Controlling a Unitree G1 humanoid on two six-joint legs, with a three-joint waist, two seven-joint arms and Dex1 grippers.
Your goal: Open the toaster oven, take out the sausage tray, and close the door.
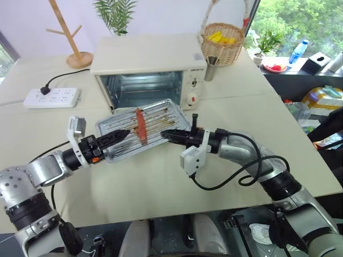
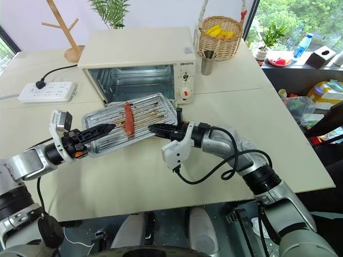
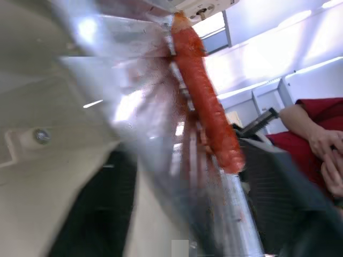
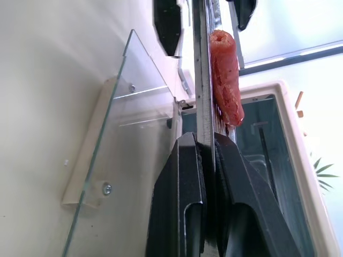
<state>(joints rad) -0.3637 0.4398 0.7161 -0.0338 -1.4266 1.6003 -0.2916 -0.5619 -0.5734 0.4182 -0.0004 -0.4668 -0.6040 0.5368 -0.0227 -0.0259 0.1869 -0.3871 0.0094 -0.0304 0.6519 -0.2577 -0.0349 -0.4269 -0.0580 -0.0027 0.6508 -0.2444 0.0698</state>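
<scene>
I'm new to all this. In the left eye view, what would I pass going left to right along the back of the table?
Power strip → wooden stand → toaster oven → metal cup → wicker basket.

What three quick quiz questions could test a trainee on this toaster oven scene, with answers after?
1. True or false: the door of the toaster oven is shut.
2. What lies on the sausage tray?
3. The right gripper is: A) open above the tray, B) shut on the tray's edge, C) resting on the table.

Key: 1. False, it hangs open. 2. One red-orange sausage on the rack. 3. B.
</scene>
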